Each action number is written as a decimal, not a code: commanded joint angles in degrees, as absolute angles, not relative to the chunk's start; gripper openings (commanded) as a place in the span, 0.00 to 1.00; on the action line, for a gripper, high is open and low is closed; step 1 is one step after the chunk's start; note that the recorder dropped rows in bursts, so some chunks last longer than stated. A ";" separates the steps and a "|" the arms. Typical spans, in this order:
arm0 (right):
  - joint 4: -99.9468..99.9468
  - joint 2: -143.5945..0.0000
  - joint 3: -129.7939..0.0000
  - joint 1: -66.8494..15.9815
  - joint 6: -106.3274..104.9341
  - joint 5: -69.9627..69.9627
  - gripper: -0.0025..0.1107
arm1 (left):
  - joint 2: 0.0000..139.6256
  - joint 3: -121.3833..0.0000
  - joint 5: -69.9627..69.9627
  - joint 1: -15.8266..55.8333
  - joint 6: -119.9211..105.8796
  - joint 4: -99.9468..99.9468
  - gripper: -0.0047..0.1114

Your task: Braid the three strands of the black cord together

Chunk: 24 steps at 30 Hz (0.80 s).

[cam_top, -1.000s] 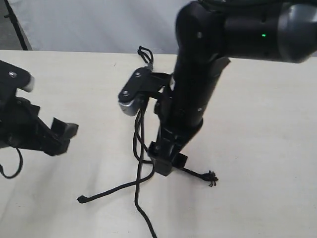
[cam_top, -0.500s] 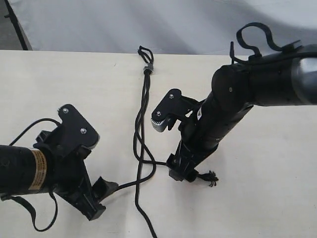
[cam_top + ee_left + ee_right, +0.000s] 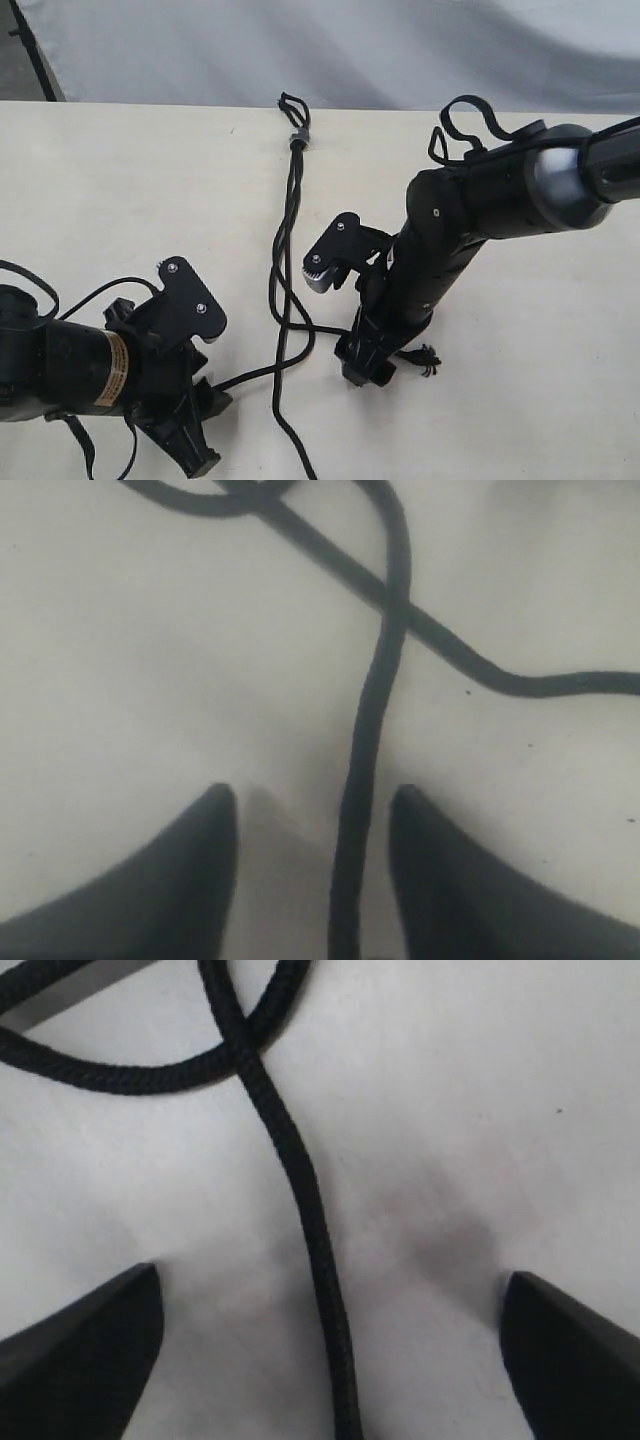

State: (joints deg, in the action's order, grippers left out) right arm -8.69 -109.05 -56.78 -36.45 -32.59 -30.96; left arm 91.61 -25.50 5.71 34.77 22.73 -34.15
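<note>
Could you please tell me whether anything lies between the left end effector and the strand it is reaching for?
Nothing visible does. The strand runs between the open fingers of the left end effector, lying on the table. Another strand crosses it only farther ahead.

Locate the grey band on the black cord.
In the exterior view, the grey band sits near the far edge of the table, slightly left of centre, below the short loop.
</note>
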 commanded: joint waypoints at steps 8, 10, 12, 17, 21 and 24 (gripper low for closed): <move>-7.90 -110.23 -56.49 -35.44 -30.82 -35.89 0.09 | 92.24 -25.12 3.92 35.17 25.13 -34.31 0.05; -8.44 -109.86 -56.46 -35.44 -30.50 -37.83 0.02 | 92.24 -24.75 3.07 35.43 26.86 -34.31 0.05; -9.02 -109.64 -55.71 -35.59 -30.50 -38.23 0.02 | 91.84 -23.80 3.17 36.57 27.61 -34.31 0.05; -9.02 -109.43 -53.76 -36.26 -30.76 -37.82 0.02 | 89.73 -21.74 2.85 42.26 29.25 -34.31 0.05; -9.02 -109.43 -53.04 -36.26 -30.76 -38.31 0.02 | 88.72 -21.74 0.85 46.48 30.48 -34.31 0.05; -9.02 -109.43 -51.91 -36.26 -30.76 -38.07 0.02 | 88.51 -21.74 -0.31 47.67 31.50 -34.31 0.05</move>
State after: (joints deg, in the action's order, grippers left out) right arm -9.36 -108.11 -54.07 -36.03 -30.86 -34.96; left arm 88.98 -22.28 1.52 46.34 30.34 -34.15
